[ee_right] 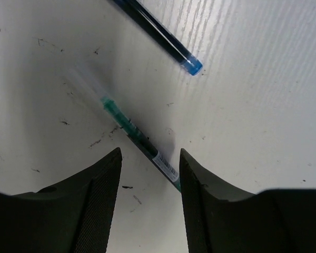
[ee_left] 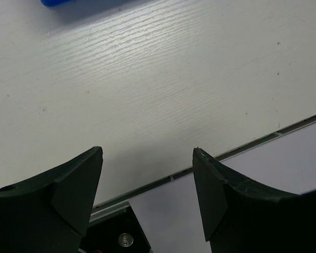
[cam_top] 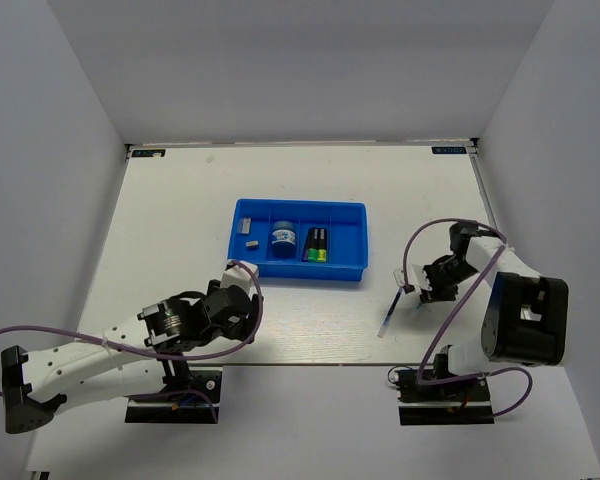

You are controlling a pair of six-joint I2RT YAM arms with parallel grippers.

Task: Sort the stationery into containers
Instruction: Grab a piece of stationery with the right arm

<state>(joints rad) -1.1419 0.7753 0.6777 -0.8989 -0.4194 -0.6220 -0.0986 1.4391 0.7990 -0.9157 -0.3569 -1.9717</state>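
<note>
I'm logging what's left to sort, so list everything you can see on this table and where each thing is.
Tray: one, bright blue, middle of the table.
Tub: one, blue with white label, in the tray's middle.
Markers: two, dark with green and yellow ends, side by side in the tray, right of the tub.
Grey block: at least one, small, tray's left compartment.
Blue pen: one, on the table right of the tray.
Teal pen: one, on the table beside the blue pen.
Table: one, white.
Left gripper: black, open, empty, over the table's near edge.
Right gripper: black, half open and closing, over the teal pen.
</note>
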